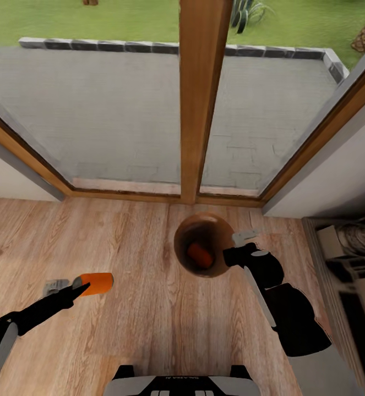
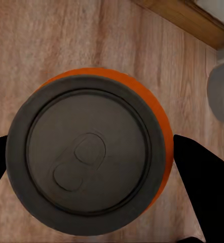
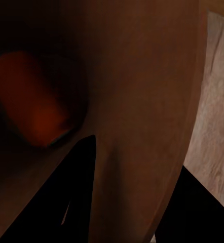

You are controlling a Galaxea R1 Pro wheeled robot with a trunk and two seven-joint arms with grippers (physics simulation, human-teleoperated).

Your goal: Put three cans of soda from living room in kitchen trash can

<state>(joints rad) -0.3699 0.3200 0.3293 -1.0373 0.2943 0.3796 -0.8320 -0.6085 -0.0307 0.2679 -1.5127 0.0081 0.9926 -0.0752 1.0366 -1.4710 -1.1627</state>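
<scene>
The tash can sits in the middle of the head view, its brown inside facing up, with one orange can of soda lying in it. My right gripper is shut on its rim at the right side. In the right wrist view one of the fingers is inside the brown wall, near the orange can. My left gripper is shut on a second orange can of soda, held sideways above the floor, left of the bin. The left wrist view faces its grey top between the fingers.
Wood-framed glass doors stand just beyond the bin, with a thick centre post. A pale wall angles in at the right, with a dark shelf unit below it. Light wood plank floor spreads to the left and front.
</scene>
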